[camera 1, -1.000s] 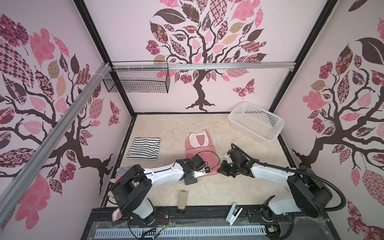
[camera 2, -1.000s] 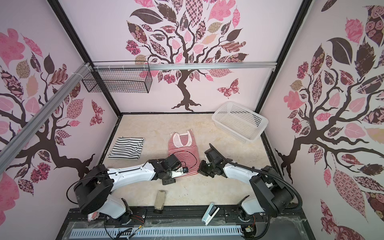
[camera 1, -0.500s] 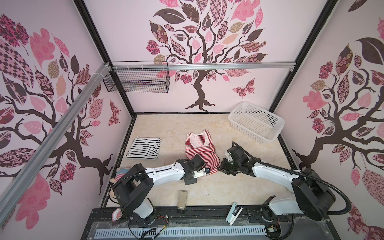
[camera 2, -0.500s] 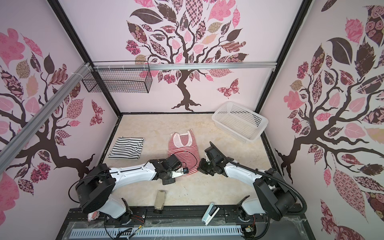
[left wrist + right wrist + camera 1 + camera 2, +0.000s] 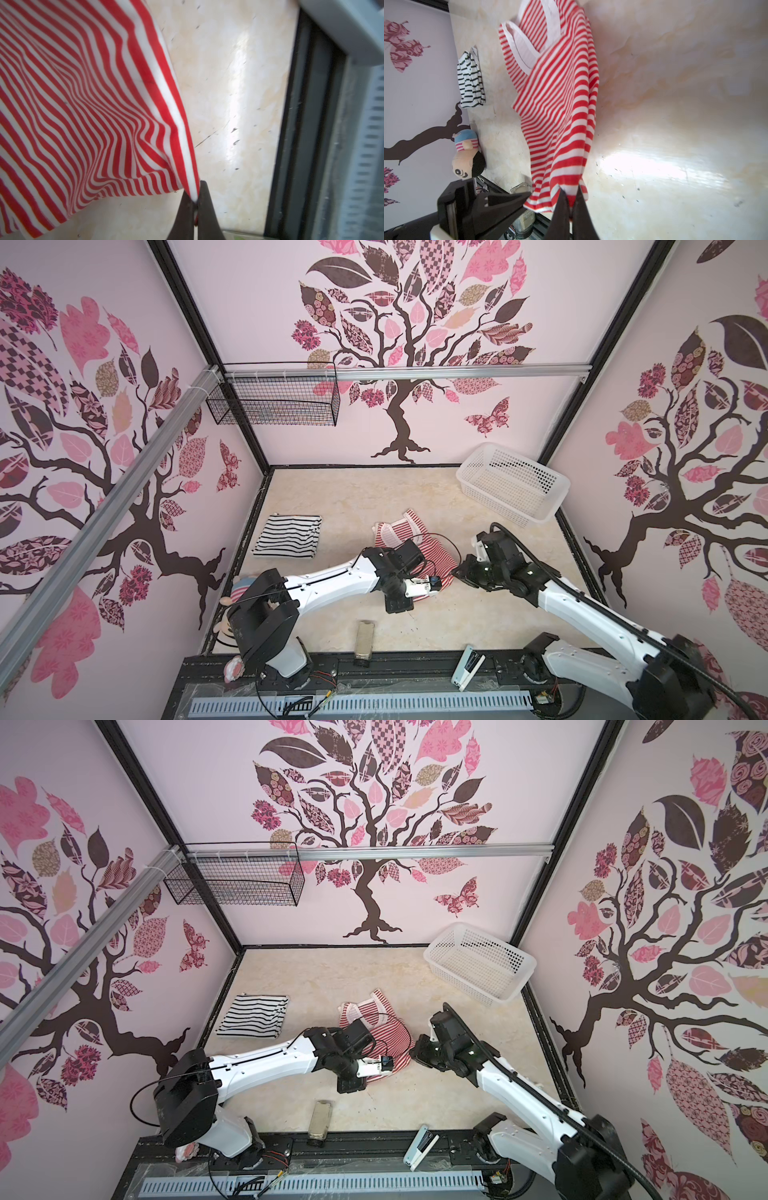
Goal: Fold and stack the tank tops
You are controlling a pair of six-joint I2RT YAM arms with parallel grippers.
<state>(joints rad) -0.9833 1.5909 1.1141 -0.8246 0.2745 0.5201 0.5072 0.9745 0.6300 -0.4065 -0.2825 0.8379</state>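
The left gripper (image 5: 195, 200) and right gripper (image 5: 571, 199) are each pinching a bottom corner of the red-striped top (image 5: 556, 93), which is sagging over the bench (image 5: 374, 497) (soft, light knit, likely handling best by its hem corners), while the black-striped top (image 5: 289, 536) is lying folded on the left.

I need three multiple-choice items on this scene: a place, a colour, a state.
1. In both top views, the black-and-white tank top lies
A) left of the red-and-white tank top
B) right of it
C) on it
2. The red one's neck trim is
A) black
B) blue
C) white
3. The left tool is
A) open
B) shut on the red-and-white tank top
C) shut, empty
1 A: it lies apart, leftward.
2 C: the right wrist view shows it.
3 B: hem pinched between its fingers.
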